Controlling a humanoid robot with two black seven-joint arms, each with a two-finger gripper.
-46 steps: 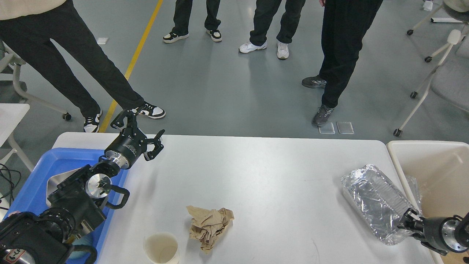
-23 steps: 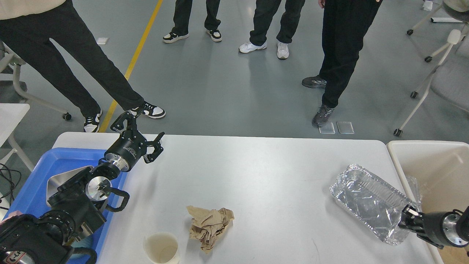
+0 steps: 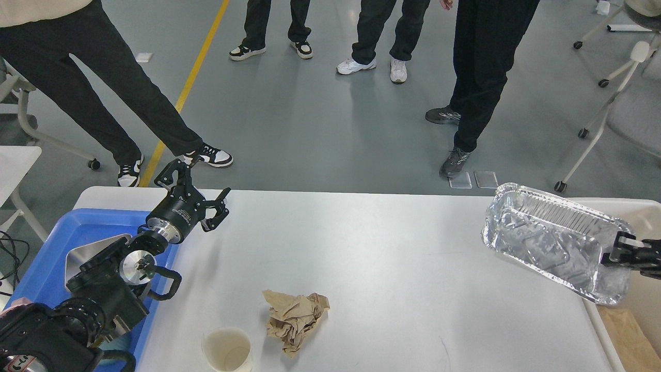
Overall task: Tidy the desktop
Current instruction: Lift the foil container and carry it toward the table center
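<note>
The white desktop [image 3: 372, 248] fills the lower half of the head view. A crumpled brown paper [image 3: 294, 319] lies near its front middle, with a white paper cup [image 3: 227, 350] just left of it. At the right edge, my right gripper [image 3: 617, 247] is shut on the rim of a silver foil tray [image 3: 555, 240], which hangs tilted in the air above the desktop's right end. My left gripper [image 3: 199, 188] stands open and empty above the desktop's back left corner.
A blue plastic tray [image 3: 46, 258] holding a metal dish sits at the left. A beige bin [image 3: 643, 310] stands past the desktop's right end, with brown paper inside. Several people stand on the floor beyond the desktop. Wheeled chairs are at the far right.
My right gripper has lifted the foil tray off the desktop and carried it up and to the right, toward the bin. The left arm has barely moved.
</note>
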